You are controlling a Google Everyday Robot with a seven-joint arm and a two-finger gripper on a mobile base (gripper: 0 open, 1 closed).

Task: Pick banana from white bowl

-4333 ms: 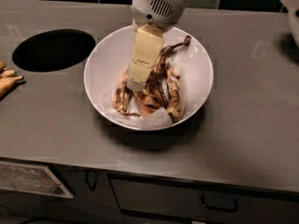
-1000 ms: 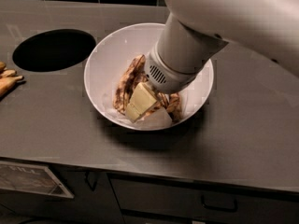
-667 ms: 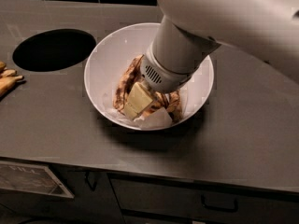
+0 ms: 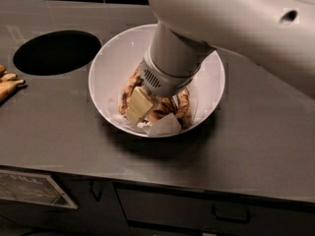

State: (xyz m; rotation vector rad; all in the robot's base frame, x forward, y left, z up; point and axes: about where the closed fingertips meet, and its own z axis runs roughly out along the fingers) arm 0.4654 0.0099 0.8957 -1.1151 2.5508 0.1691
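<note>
**Tool low in the white bowl, edged a little leftward**

The tool sits deep inside the white bowl, its cream tip pressed among the dark-spotted banana pieces in the bowl's near-left part. It is part open; whether it is holding the fruit cannot be told. A few seconds ago it hung above the bowl's far side, pointing straight down and clear of the fruit. In the last second it has only crept slightly toward the bowl's left.

The banana lies in the bottom of the bowl, on the crumpled white paper, and its visible parts have not shifted. The arm now reaches in from beyond the bowl's far-right rim and covers more of that rim than it did a moment ago.

The bowl stands where it stood on the grey surface. To the bowl's left is the round dark opening, and farther left a yellowish object, both unchanged. Below the bowl's near side run the cabinet fronts.
</note>
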